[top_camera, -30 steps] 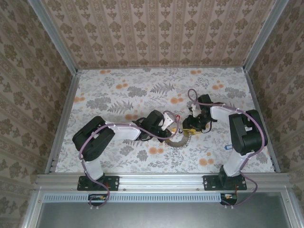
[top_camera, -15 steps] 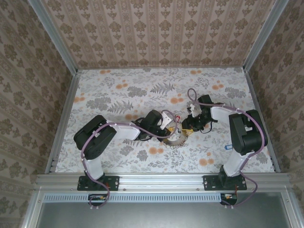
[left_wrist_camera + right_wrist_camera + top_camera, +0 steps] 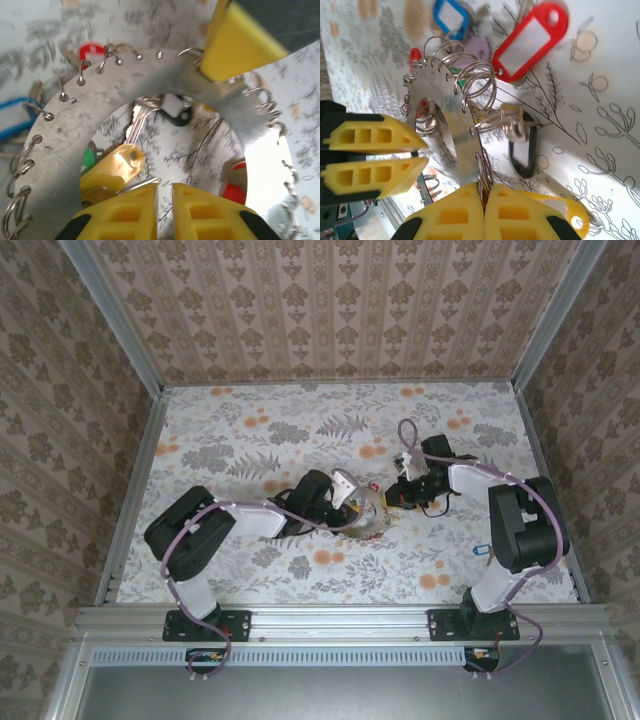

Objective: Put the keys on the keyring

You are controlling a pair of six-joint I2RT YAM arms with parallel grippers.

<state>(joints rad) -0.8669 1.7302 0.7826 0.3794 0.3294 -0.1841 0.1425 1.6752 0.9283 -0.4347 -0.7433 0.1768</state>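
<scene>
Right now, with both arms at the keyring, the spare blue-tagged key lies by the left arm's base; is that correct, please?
Not quite: the blue-tagged key lies by the right arm, near its base, not by the left arm. The top view shows this. Both arms are indeed at the keyring.

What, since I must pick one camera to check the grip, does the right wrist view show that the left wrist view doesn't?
Right wrist view: the right gripper shut on the edge of the metal ring, plus a large red tag seen whole. Left wrist view: a look straight through the ring's hole, with a yellow tag just above the left gripper. Both: the ring, its wire loops, a blue tag and both grippers.
</scene>
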